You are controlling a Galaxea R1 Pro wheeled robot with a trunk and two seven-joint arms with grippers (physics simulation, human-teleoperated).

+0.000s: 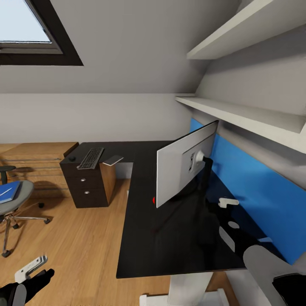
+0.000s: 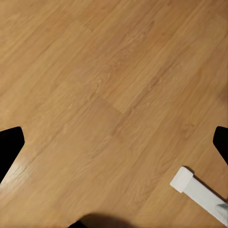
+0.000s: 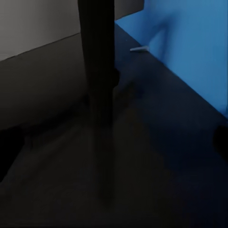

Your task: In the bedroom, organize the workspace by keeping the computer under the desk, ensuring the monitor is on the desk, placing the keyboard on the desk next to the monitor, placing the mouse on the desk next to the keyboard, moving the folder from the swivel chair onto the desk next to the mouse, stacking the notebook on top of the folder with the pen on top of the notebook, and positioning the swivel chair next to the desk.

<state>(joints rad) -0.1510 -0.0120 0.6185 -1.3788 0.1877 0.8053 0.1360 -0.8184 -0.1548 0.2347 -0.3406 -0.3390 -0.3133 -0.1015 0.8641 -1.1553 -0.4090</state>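
- The left gripper [image 1: 32,276] is at the near left corner of the head view, low over the wooden floor [image 1: 85,238]. In the left wrist view the two dark fingers [image 2: 9,145] stand far apart at the edges, with only floor boards and a white foot [image 2: 199,194] of the tabletop frame between them, so this hand is open and holds nothing.
- The right arm [image 1: 272,267] comes in at the near right, over the near end of the black tabletop [image 1: 161,250]. The right wrist view looks along the glossy surface toward the thin black stand [image 3: 97,95] of the monitor and the blue wall panel [image 3: 190,52]. A dark finger [image 3: 221,140] shows at each side edge of it, so the fingers are far apart.
- The monitor [image 1: 185,163] stands on the tabletop with its grey back turned to the camera. It is already on the tabletop, so I think it needs only care now.
- Farther, on the left wing of the tabletop above the black drawer unit [image 1: 87,182], lie the keyboard [image 1: 91,158], the small mouse [image 1: 72,158] just beside it on the left, and the notebook [image 1: 113,160] on the right near the edge.
- At the far left the swivel chair [image 1: 15,199] stands well apart from the tabletop, and the blue folder [image 1: 9,191] lies on its seat.
- My judgement: the step in hand is to bring the keyboard next to the monitor, or to fetch the folder. To do it well, draw the right arm back slowly so that it does not knock the stand, and turn the base before reaching.
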